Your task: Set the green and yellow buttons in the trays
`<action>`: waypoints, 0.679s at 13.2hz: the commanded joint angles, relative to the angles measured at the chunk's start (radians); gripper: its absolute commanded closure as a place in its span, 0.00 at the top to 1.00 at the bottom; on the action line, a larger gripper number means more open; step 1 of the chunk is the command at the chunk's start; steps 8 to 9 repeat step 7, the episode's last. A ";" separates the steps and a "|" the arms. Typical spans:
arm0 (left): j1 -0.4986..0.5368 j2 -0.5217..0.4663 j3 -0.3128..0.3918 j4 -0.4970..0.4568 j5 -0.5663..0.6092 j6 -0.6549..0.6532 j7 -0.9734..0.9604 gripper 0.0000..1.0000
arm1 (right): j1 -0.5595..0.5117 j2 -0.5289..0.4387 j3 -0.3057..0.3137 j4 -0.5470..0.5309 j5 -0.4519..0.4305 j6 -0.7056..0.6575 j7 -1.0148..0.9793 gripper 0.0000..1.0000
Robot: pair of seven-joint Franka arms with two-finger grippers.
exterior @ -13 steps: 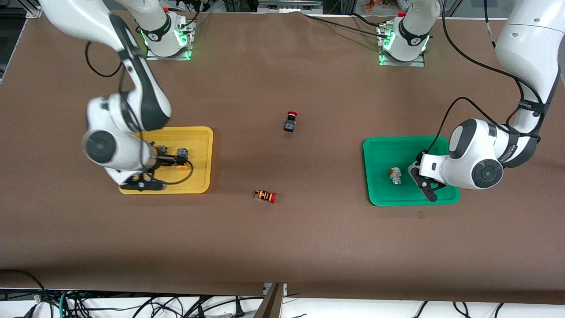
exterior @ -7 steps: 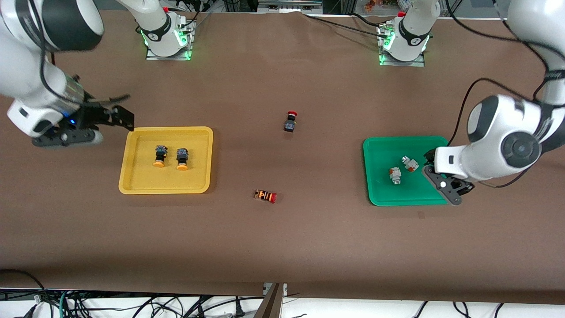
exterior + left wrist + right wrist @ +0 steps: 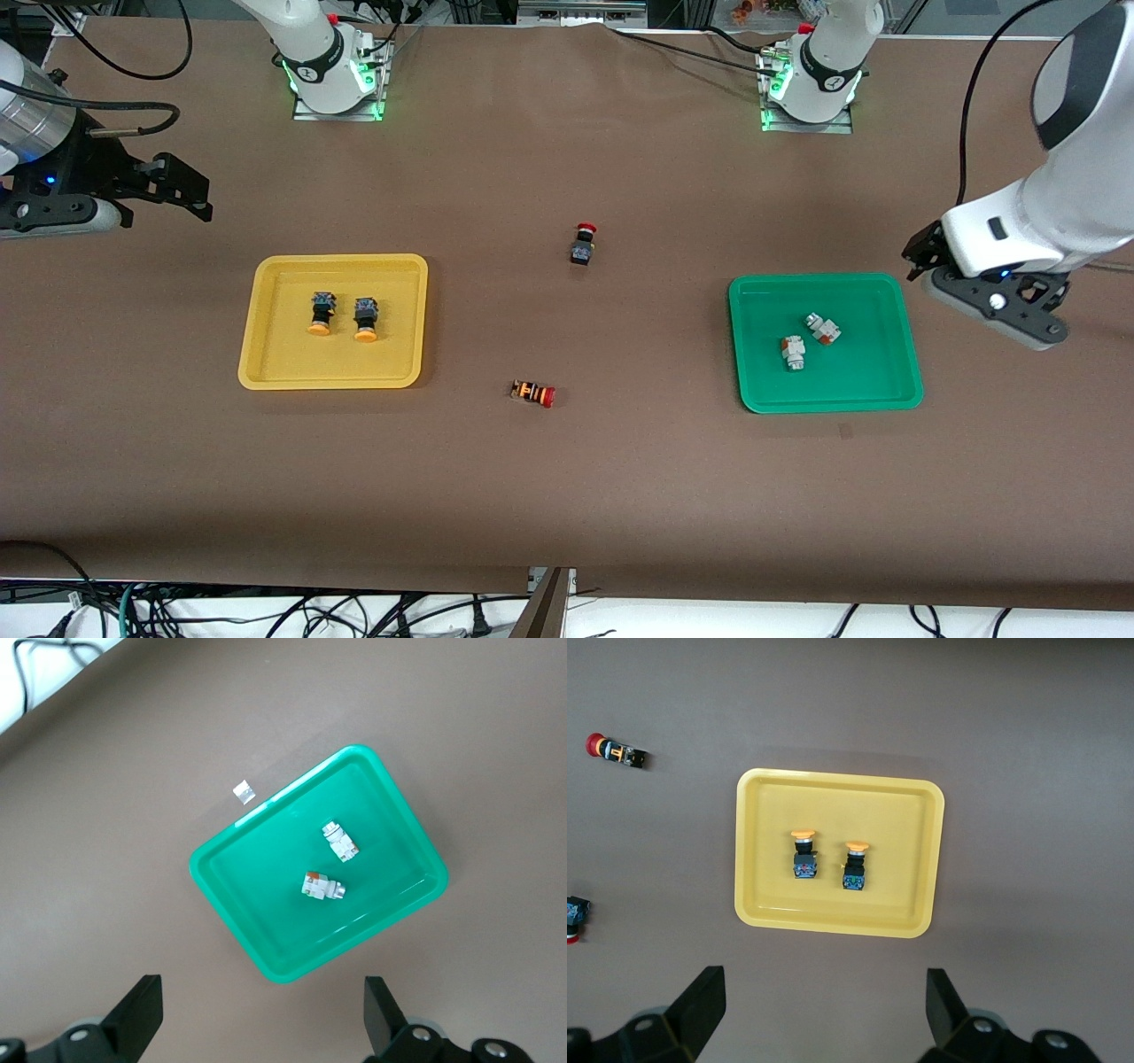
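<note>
Sorted by colour, yellow-capped buttons are laid in the yellow plastic tray, white ones in the green tray; left gripper and right gripper are held spread, empty, clear of the trays

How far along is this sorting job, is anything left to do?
It looks finished. Two dark buttons with orange-yellow caps lie in the yellow plastic tray; two white-bodied buttons lie in the green plastic tray. The left gripper and right gripper are open and empty. Two red-capped switches rest on the table.
</note>
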 commanded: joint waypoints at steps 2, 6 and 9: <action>-0.336 -0.152 0.445 -0.104 -0.208 0.031 -0.176 1.00 | 0.007 0.027 -0.015 0.026 -0.025 -0.044 -0.014 1.00; -0.372 -0.297 0.504 -0.316 -0.205 0.191 -0.206 1.00 | 0.000 0.038 -0.015 0.044 -0.025 -0.048 -0.015 1.00; -0.372 -0.297 0.504 -0.315 -0.204 0.188 -0.204 1.00 | -0.002 0.041 -0.015 0.044 -0.025 -0.047 -0.014 1.00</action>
